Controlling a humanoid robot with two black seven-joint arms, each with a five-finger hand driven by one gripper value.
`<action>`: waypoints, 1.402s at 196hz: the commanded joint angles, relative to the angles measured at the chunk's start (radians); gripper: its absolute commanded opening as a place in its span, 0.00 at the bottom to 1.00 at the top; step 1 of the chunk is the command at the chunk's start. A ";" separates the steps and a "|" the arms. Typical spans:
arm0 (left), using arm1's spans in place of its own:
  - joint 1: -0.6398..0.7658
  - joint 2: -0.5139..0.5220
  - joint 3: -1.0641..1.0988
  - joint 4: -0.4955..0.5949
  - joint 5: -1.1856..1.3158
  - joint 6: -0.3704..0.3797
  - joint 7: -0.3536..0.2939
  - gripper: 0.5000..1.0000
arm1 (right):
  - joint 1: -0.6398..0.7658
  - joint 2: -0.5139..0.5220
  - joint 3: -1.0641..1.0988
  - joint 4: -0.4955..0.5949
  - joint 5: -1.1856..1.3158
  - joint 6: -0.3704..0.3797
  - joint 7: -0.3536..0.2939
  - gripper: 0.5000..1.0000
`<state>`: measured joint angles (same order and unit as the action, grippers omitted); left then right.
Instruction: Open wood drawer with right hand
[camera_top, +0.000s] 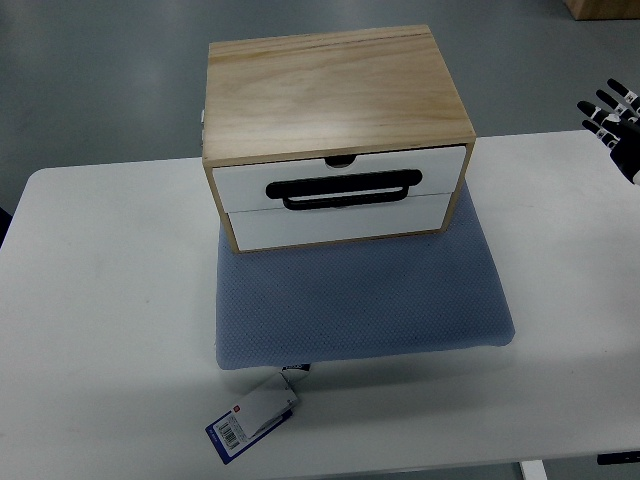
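White table (100, 300) on grey floor (100, 80), perhaps a cardboard box (600, 8) beyond.

right hand (615, 128): cut by right edge | tag (252, 422): print too small

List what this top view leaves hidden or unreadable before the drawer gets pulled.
- Right robot hand: cut off by the right edge; only spread fingers and part of the palm show.
- Left arm: outside the frame.
- Wood drawer box: its contents are hidden behind the closed white fronts.
- Tag by the blue mat: print too small to read.
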<state>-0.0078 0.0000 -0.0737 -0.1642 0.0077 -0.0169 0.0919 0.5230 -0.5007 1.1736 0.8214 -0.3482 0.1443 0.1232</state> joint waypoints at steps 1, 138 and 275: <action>-0.001 0.000 0.000 0.000 0.000 0.000 0.000 1.00 | 0.000 -0.005 0.000 -0.001 0.000 0.012 0.001 0.86; 0.000 0.000 0.000 0.000 0.000 0.000 0.000 1.00 | 0.049 -0.097 -0.005 -0.002 0.006 0.028 0.004 0.86; 0.000 0.000 0.000 0.000 0.000 0.000 0.000 1.00 | 0.313 -0.308 -0.146 0.097 0.017 0.118 -0.004 0.86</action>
<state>-0.0078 0.0000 -0.0737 -0.1641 0.0077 -0.0169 0.0922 0.7808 -0.7955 1.0594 0.9099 -0.3316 0.2690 0.1209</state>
